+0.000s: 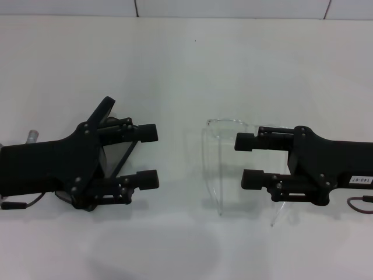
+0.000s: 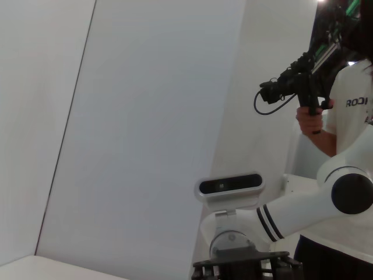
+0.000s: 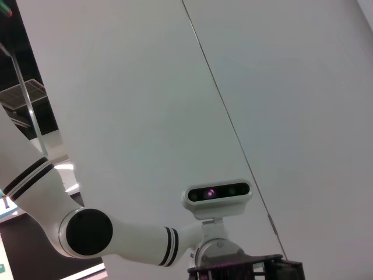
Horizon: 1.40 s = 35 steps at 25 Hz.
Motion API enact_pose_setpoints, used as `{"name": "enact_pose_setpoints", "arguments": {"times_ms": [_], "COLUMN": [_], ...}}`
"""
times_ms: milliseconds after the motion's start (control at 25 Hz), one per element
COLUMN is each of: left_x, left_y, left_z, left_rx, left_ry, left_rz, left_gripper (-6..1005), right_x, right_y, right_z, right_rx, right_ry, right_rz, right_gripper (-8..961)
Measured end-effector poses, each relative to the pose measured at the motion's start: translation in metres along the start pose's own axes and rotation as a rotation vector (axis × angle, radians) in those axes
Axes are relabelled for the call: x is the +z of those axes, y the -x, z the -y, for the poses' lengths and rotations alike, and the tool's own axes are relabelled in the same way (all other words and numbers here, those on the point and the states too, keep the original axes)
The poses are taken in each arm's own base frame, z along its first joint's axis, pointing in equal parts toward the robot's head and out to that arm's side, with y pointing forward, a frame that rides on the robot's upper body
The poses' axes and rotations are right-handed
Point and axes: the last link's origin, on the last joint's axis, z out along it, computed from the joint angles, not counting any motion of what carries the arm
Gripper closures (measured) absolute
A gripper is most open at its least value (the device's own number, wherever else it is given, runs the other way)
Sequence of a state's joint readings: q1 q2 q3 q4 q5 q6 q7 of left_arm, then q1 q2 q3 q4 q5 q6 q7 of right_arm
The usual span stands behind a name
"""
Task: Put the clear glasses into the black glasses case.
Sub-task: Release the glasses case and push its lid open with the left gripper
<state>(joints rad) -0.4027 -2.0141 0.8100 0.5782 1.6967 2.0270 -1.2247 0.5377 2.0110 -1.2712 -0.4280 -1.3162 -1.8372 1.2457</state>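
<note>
Right gripper: the black two-finger right gripper (image 1: pixel 240 160) at centre right of the head view points toward frame centre, jaws parted, nothing held.
Left gripper: the black left gripper (image 1: pixel 152 156) at centre left mirrors it, jaws parted and empty.
Clear glasses: the transparent colourless plastic glasses (image 1: pixel 228 127) lie on the white table (image 1: pixel 186 64) at frame centre, front farthest from you, thin arms running toward the lower edge. Your right fingers sit over the right-hand arm; contact cannot be confirmed.
Black glasses case: a matte black flap (image 1: pixel 102 111) shows behind the left gripper, apparently the case; its state is hidden.
Placement: both grippers flank the glasses, likely staged for pickup.
</note>
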Motion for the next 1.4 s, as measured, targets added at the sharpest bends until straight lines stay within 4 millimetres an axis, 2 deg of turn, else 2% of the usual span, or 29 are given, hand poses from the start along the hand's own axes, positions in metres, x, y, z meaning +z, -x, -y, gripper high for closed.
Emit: {"name": "enact_pose_setpoints", "arguments": {"times_ms": [600,800,960,1080,1200,1400], "left_x": [0.001,-0.002,-0.004,0.004,0.013,0.023], "left_y": [0.001,-0.008,-0.026,-0.046,-0.073,-0.103], "left_z": [0.002,0.008,0.016,0.019,0.024,0.044], "left_rx": [0.002,0.03,0.068,0.108,0.116,0.039], "left_ry": [-0.017,-0.05,-0.075,-0.067,-0.126,-0.405], "left_rz": [-0.003,-0.034,-0.073,-0.039,0.086,0.331], "left_gripper": [237,238,239,239,239,240], "right_x": [-0.001,-0.01,-0.027,-0.043,-0.053,-0.061], "right_y": [-0.002,-0.008,-0.011,-0.007,-0.001,0.0], "right_z": [0.002,0.008,0.008,0.004,-0.004,-0.014], "right_rx": [0.002,0.012,0.02,0.006,-0.024,-0.047], "right_ry": [-0.026,-0.107,-0.193,-0.245,-0.251,-0.249], "right_rz": [-0.003,-0.013,0.023,0.091,0.145,0.163], "right_gripper": [303,303,303,303,304,304]}}
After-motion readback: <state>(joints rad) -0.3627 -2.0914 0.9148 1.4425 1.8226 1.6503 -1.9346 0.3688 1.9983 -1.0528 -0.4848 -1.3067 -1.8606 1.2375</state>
